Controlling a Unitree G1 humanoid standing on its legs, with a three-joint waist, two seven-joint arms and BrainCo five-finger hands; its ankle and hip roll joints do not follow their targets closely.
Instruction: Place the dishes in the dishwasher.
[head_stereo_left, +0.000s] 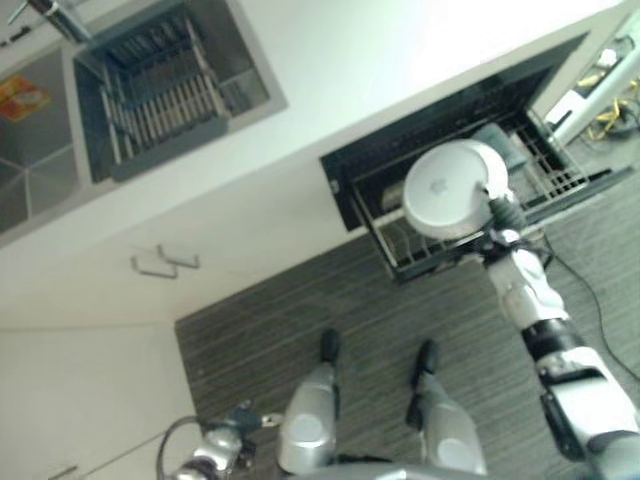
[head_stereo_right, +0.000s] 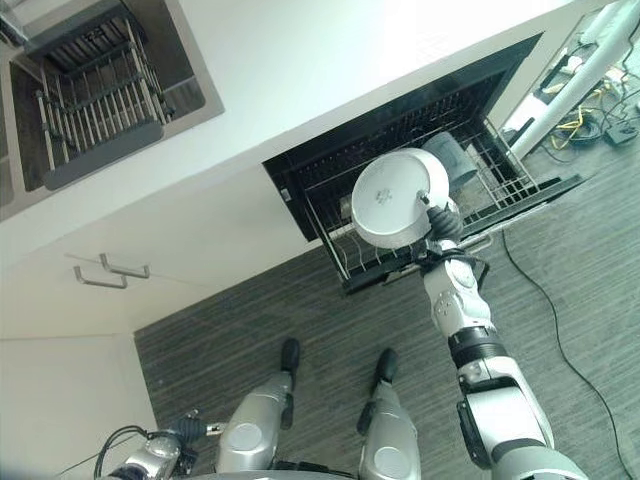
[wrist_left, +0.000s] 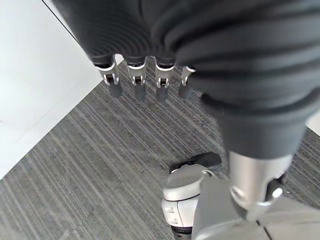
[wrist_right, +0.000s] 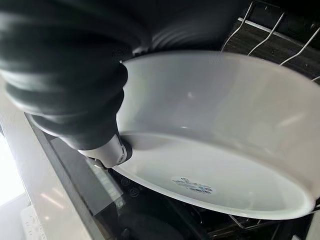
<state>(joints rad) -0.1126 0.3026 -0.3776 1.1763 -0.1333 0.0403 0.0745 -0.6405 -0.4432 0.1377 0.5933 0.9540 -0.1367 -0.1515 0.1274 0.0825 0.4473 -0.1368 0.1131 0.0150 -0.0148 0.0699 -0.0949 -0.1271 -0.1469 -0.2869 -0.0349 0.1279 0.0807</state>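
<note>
Your right robot hand (head_stereo_right: 441, 222) is clamped on the rim of a white dish (head_stereo_right: 400, 197), a shallow bowl-like plate turned so its underside faces the head camera. In the right wrist view the thumb (wrist_right: 112, 152) presses against the dish's (wrist_right: 215, 145) base while the dark ribbed cover sits over its edge; the fingers on the far side are hidden behind the dish. The dish hangs above the pulled-out wire rack (head_stereo_right: 500, 195) of the dishwasher (head_stereo_right: 330, 165), over the rack's near part, tilted and apart from the wires as far as you can see. A grey container (head_stereo_right: 450, 160) already sits in the rack just beyond the dish.

Your left robot hand (wrist_left: 145, 82) hangs low beside the robot over the grey striped carpet (wrist_left: 90, 180), its fingers straight and relaxed, holding nothing; in the right eye view it shows at the lower left (head_stereo_right: 165, 445).

On the white counter (head_stereo_right: 300, 70) above the dishwasher, the sink (head_stereo_left: 40, 150) holds a dark dish-drying rack (head_stereo_left: 165, 95), well apart from the dishwasher. Below the counter, the white cabinet front carries two metal handles (head_stereo_right: 105, 272). A white pole stand (head_stereo_right: 560, 95) with loose cables around its foot stands on the floor beyond the open dishwasher.
</note>
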